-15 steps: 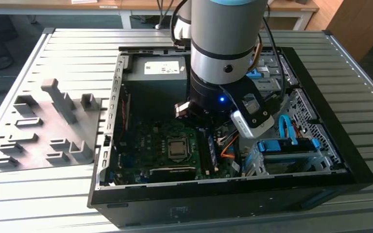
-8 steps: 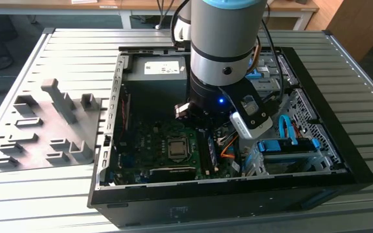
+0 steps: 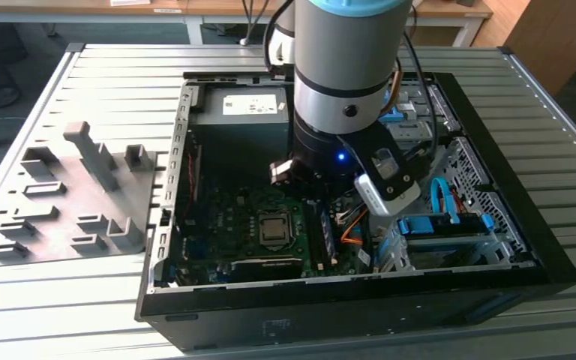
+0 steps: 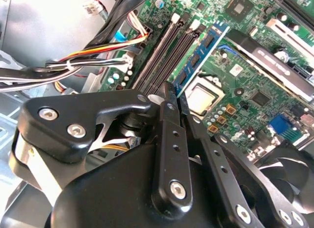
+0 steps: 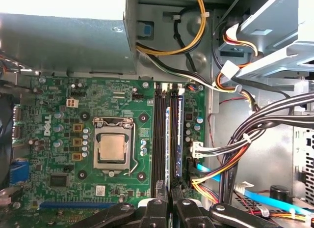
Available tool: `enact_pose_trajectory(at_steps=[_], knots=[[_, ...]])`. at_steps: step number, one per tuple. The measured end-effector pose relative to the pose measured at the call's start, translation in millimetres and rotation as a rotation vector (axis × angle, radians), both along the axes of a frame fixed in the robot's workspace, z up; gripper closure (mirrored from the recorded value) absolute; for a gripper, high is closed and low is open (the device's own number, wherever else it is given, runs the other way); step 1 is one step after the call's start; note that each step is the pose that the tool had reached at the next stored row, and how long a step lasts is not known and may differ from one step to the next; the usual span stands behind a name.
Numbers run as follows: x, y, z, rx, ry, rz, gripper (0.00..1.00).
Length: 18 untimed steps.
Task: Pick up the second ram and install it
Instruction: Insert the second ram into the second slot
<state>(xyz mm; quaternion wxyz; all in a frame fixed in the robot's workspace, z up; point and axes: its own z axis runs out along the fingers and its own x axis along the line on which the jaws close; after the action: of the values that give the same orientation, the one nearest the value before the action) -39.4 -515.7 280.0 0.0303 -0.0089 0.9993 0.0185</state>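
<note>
Silver ribbed table (image 3: pixel 28 315) under everything in exterior view. Gray holder blocks (image 3: pixel 78 202) sit on exterior view's left. Next comes open black computer case (image 3: pixel 528 247), green motherboard (image 3: pixel 238 217) inside. Robot arm (image 3: pixel 348 82) reaches down over board. Shiny square chip (image 5: pixel 112 148) sits mid-board in first wrist view. Second ram (image 5: pixel 174 139) stands on edge among long slots just beside it. Gripper (image 5: pixel 167 198) right above ram's near end, jaws squeezed narrow. They seem to pinch ram. Colored wires (image 5: pixel 230 154) farther over.
</note>
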Motion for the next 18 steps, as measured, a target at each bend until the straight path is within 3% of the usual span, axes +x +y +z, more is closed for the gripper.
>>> enact_pose_trajectory(at_steps=[18], knots=[[0.0,0.0,-12.8,-0.0015,0.0001,0.0,0.86]])
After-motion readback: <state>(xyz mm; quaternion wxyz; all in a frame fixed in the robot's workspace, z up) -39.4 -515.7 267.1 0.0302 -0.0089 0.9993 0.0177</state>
